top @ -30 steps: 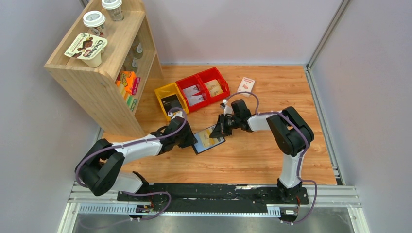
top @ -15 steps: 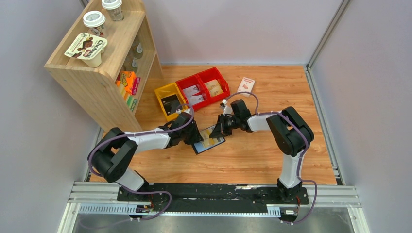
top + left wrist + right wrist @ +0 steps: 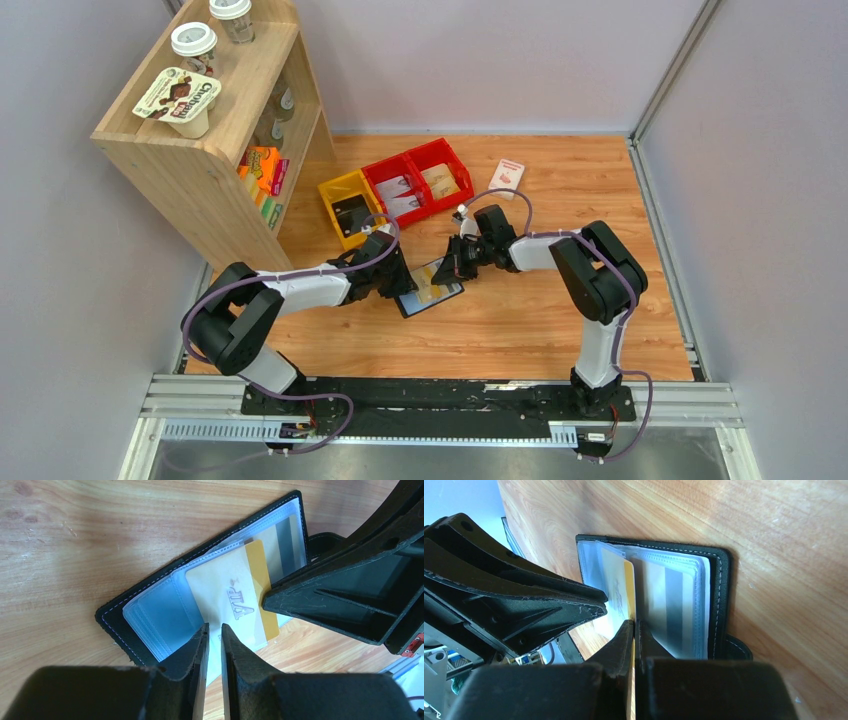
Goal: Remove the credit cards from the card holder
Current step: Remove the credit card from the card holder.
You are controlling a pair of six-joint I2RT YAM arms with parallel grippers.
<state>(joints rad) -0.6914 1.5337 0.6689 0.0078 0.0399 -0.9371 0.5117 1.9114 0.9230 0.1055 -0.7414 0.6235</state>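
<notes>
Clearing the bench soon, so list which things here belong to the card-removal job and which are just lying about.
Belongs to the job:
- card holder, lying open
- credit card, cream with a gold edge
- right gripper, shut on that card
- left gripper, at the holder's edge

Just lying about:
- wooden shelf
- yellow bin
- red bins
- white-and-red box

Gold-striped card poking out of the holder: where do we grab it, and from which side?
Take the credit card by the bare gold edge, over the middle of the open card holder, on the right claw's side. It's thin and flat, so pinch across its faces there, clear of the plastic sleeves, likely pulling straight out. The right claw is shut on its gold edge.
</notes>
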